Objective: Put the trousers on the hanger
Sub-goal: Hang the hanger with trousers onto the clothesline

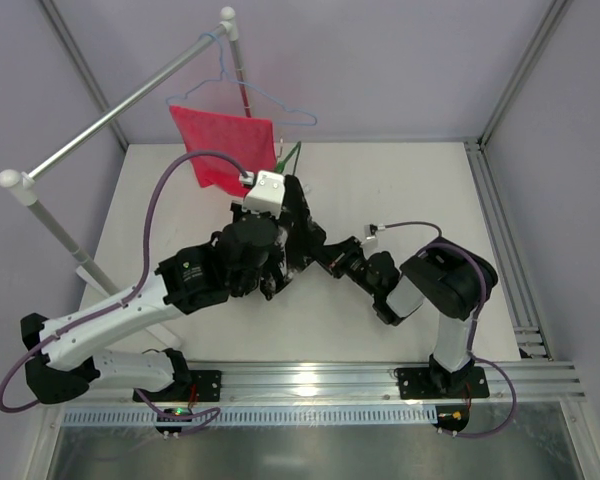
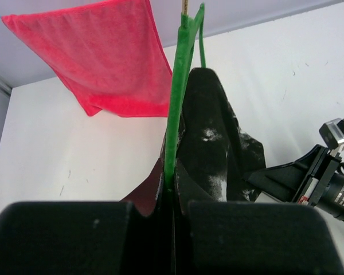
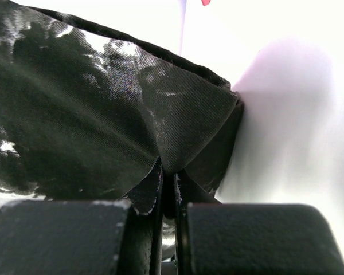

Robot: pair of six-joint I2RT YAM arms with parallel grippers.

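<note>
Since both arms meet above the middle of the bench (image 1: 400, 190), a little toward its far edge, with cloth and frame held between them, the step in hand looks like the draping itself: getting the trousers (image 2: 209, 132) over the hanger (image 2: 178, 86).

The trousers are lifted off the bench. In the left wrist view they bunch in a dark, white-flecked peak that lies against one side of the green bar and touches it. I cannot tell whether any fabric has passed through the triangular frame. Behind them, toward the far left corner, a red cloth (image 2: 103, 57) hangs from a pale blue hanger (image 1: 280, 108) on the rail (image 1: 120, 110), clear of the work.

The hanger stands nearly upright, its bar running up out of the left hand (image 2: 172, 192). That hand is closed tight on the green bar, with no gap showing beside it.

The right hand (image 3: 168, 183) is likewise closed, pinching a folded edge of the trousers, and the fabric spreads up and away from the pinch.

Judging from this, the next move calls for the right hand to let go of its fold while the left keeps the frame steady. The cloth needs its weight to hang on both sides, or it could slide off.
</note>
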